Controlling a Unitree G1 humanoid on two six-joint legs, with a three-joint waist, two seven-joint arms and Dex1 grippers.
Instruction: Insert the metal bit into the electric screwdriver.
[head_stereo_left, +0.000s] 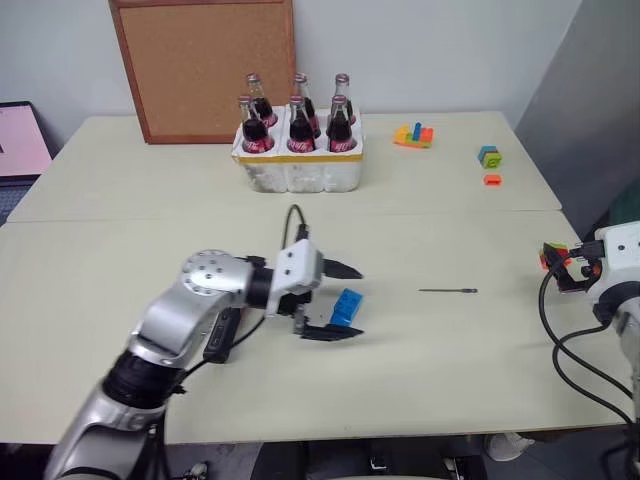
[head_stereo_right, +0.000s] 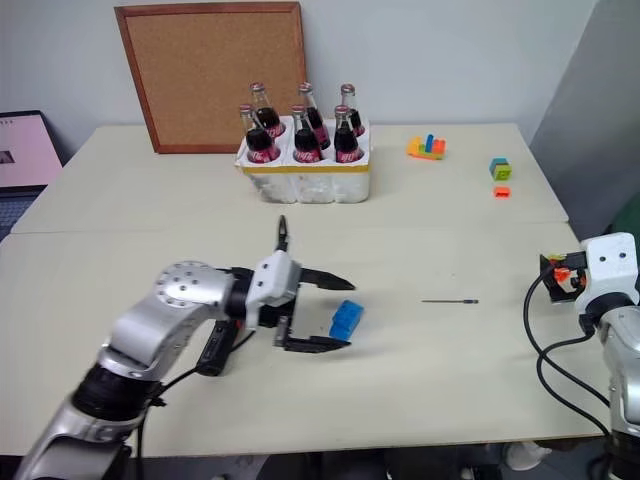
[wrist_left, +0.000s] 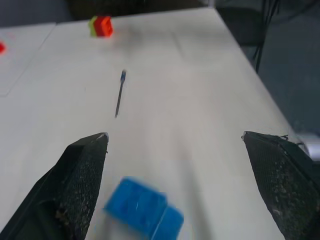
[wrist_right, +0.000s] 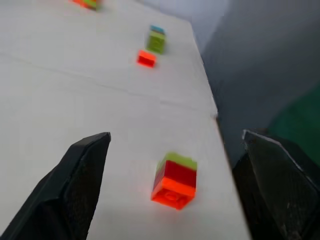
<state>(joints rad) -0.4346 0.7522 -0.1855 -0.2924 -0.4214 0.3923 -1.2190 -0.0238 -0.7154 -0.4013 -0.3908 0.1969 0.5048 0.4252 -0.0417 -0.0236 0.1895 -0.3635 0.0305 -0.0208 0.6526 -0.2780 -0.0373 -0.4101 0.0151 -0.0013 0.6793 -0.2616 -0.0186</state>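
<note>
Landmark for this entry: the blue brick (head_stereo_left: 346, 306), lying mid-desk (head_stereo_left: 120, 200).

1. Electric screwdriver (head_stereo_left: 221, 335): a slim black tool lying flat on the desk, left of the blue brick, partly under your left forearm. Its red accent cannot be made out.
2. Left gripper (head_stereo_left: 345, 300): pointing rightward, fingers wide, holding nothing. The blue brick lies well below the two fingertips, so they do not straddle it.
3. Crate of cola bottles (head_stereo_left: 298, 165) and cork board (head_stereo_left: 205, 70): well behind the blue brick, clear of the work.
4. Metal bit (head_stereo_left: 448, 291): a thin dark rod lying flat on bare desk, right of the blue brick and apart from it, untouched by either gripper.
5. Right gripper (wrist_right: 175, 150): far right of the blue brick at the desk's edge, fingers wide and empty, above a small red-and-green block (wrist_right: 174, 180).

Risks, as judged: both task items lie loose and ungrasped. If you close the left fingers now, you pick up nothing. The bit is thin and flat; a shallow pinch may roll it or skid it away. Your left forearm could nudge the screwdriver as it moves.
</note>
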